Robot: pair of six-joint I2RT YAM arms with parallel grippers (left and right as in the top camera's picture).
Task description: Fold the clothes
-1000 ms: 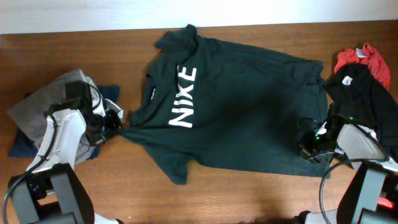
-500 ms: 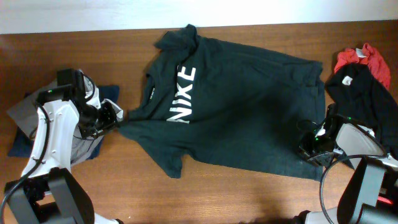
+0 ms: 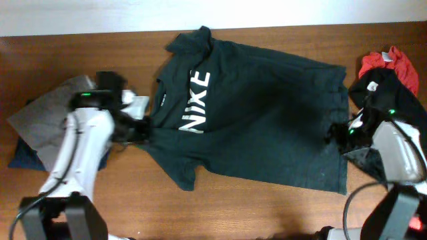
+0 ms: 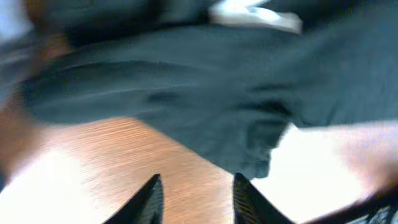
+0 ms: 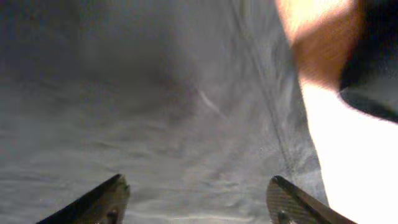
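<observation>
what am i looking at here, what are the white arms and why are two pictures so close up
These are two robot arms at a wooden table, each ending in a two-finger gripper. The wide picture is from a fixed overhead camera; the two close ones are from wrist cameras, so each shows its own fingertips at the bottom. A dark green T-shirt with white lettering lies spread in the middle. A grey garment lies over a blue garment at one end, a red garment and a black garment at the other. The left gripper is at one edge of the shirt, the right gripper opposite. Both are open and hold nothing.
</observation>
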